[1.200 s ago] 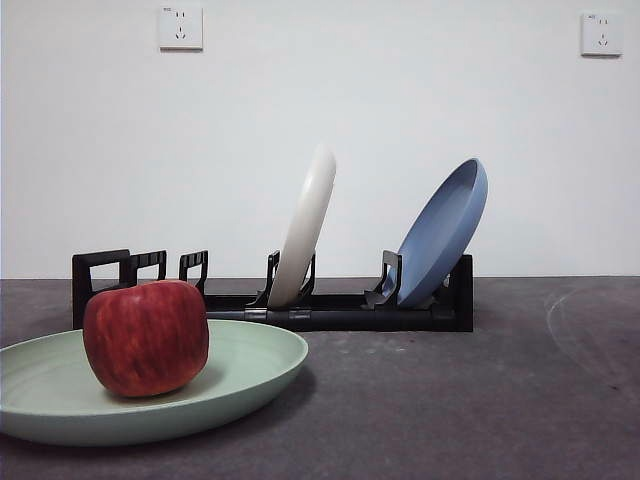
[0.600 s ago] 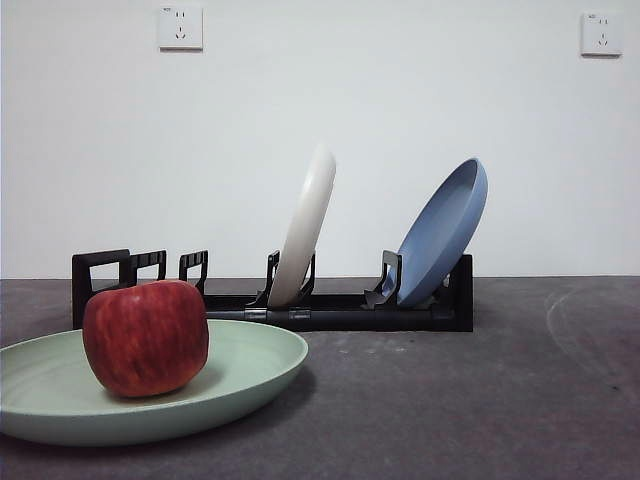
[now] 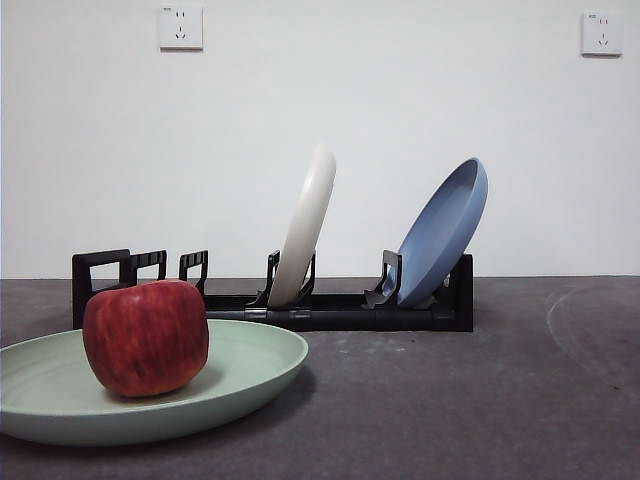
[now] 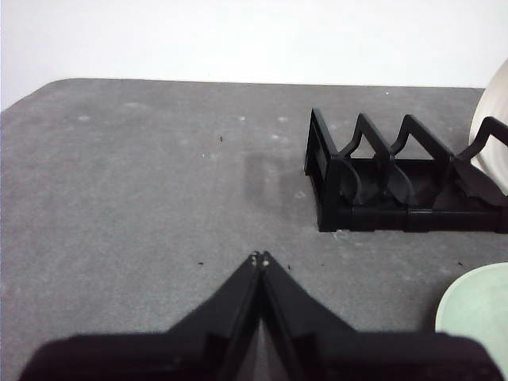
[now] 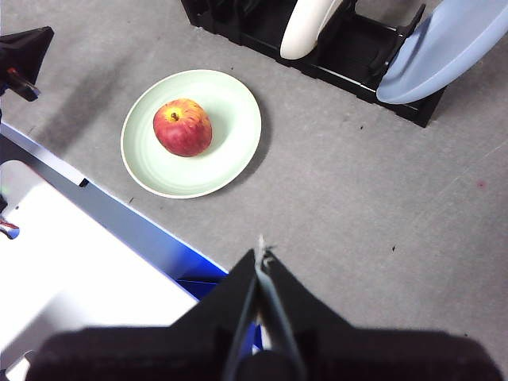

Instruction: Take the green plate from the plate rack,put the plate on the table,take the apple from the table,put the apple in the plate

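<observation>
The pale green plate (image 3: 262, 362) lies flat on the dark grey table (image 3: 460, 400) at the front left, in front of the black plate rack (image 3: 330, 316). The red apple (image 3: 146, 337) rests upright inside it. Seen from high above in the right wrist view, the apple (image 5: 182, 127) sits near the middle of the green plate (image 5: 232, 119). My right gripper (image 5: 260, 255) is shut and holds nothing. My left gripper (image 4: 259, 259) is shut and empty over bare table, beside the rack's end (image 4: 373, 213); the green plate's rim (image 4: 476, 308) shows at the edge.
A cream-white plate (image 3: 306, 226) and a blue plate (image 3: 444, 232) lean in the rack's slots. The table's front edge, with a blue and white base (image 5: 103, 262) below it, runs close to the green plate. Neither arm shows in the front view.
</observation>
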You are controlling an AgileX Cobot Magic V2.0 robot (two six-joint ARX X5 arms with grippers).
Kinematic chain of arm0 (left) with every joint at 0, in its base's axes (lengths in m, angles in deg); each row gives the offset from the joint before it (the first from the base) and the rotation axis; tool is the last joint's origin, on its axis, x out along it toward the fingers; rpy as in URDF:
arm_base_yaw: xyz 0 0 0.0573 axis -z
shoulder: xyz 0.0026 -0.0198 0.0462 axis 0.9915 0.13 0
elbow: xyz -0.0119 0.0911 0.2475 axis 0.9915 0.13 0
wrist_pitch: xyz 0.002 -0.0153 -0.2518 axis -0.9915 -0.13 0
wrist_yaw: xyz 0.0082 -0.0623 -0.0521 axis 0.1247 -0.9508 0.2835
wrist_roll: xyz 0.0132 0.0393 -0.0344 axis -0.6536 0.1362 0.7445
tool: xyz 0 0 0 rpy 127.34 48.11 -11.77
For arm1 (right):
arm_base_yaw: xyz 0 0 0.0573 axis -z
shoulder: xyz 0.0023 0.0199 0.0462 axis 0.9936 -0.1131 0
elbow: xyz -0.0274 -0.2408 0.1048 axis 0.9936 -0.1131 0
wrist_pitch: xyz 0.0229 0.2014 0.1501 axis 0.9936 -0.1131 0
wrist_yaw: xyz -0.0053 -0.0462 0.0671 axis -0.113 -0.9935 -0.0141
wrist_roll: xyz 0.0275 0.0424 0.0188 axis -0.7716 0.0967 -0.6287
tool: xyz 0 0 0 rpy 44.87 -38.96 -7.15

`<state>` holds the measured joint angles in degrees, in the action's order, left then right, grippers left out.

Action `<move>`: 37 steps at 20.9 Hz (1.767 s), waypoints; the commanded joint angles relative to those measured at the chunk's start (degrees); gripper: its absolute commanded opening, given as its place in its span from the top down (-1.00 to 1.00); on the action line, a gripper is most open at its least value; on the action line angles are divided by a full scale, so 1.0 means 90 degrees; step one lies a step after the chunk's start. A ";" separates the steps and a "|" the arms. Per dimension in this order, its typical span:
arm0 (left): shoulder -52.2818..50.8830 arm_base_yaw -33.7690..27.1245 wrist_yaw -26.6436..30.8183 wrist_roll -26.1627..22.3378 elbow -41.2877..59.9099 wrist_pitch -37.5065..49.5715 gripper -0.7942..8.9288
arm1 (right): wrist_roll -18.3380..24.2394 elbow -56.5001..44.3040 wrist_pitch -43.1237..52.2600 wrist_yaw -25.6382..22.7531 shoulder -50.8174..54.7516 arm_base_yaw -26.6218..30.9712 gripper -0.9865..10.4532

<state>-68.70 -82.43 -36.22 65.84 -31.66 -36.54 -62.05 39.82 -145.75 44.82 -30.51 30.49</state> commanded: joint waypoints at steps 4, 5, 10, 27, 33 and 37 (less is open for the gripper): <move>0.0061 -0.0002 -0.0010 -0.0100 0.0049 0.0049 0.84 | -0.0049 -0.0053 -0.0146 -0.0032 0.0000 -0.0019 0.83; 0.0066 -0.0002 -0.0010 -0.0100 0.0049 0.0049 0.84 | -0.0049 -0.0053 -0.0146 -0.0032 0.0000 -0.0017 0.83; 0.0087 -0.0002 -0.0007 -0.0100 0.0049 0.0049 0.84 | -0.0049 -0.0053 -0.0146 -0.0032 0.0000 -0.0019 0.83; 0.0107 -0.0002 -0.0010 -0.0100 0.0049 0.0049 0.84 | 0.2001 -0.0423 0.2001 -0.2339 0.0109 0.0801 0.83; 0.0107 -0.0002 -0.0010 -0.0100 0.0049 0.0049 0.84 | 0.2827 -0.2849 0.5185 0.1132 0.0760 0.3563 0.83; 0.0107 -0.0002 -0.0007 -0.0100 0.0049 0.0049 0.84 | 0.2807 -0.4658 0.6868 0.2195 0.1452 0.4464 0.83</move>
<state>-67.76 -82.43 -36.22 65.62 -31.66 -36.52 -37.33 2.34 -87.55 63.07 -18.64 69.75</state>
